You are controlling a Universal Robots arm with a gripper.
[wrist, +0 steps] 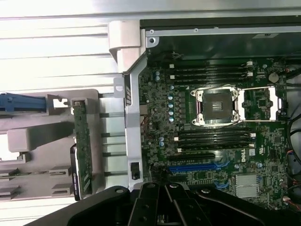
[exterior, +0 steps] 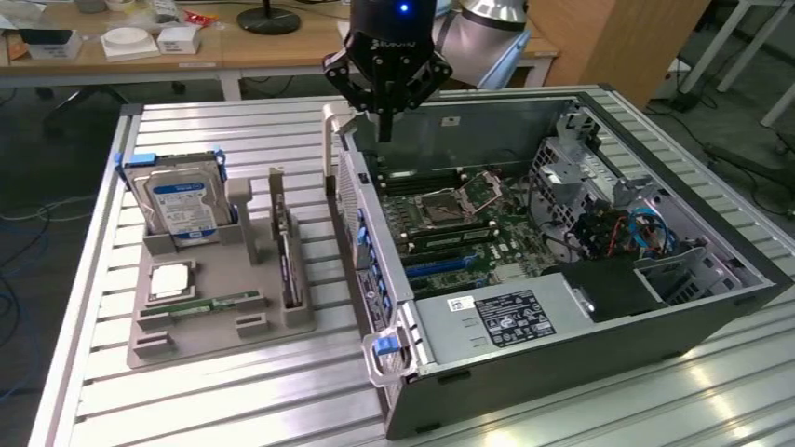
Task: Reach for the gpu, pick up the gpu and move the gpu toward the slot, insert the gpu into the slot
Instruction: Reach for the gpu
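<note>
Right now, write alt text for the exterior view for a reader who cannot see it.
A robot gripper, shut and empty, hangs above the far corner of an open computer case on a slatted metal table. On the exterior view's left, a grey holder carries the gpu standing on edge and a hard drive.

"DELL" on the motherboard (wrist: pixel 184 113)

Exterior view looked obliquely down from afar over bench (exterior: pixel 249 130) and open case (exterior: pixel 559 345). Wrist view looked straight down, nearer. Shared: motherboard (wrist: pixel 188 117), holder (wrist: pixel 33 136) with gpu (wrist: pixel 83 146).
</note>
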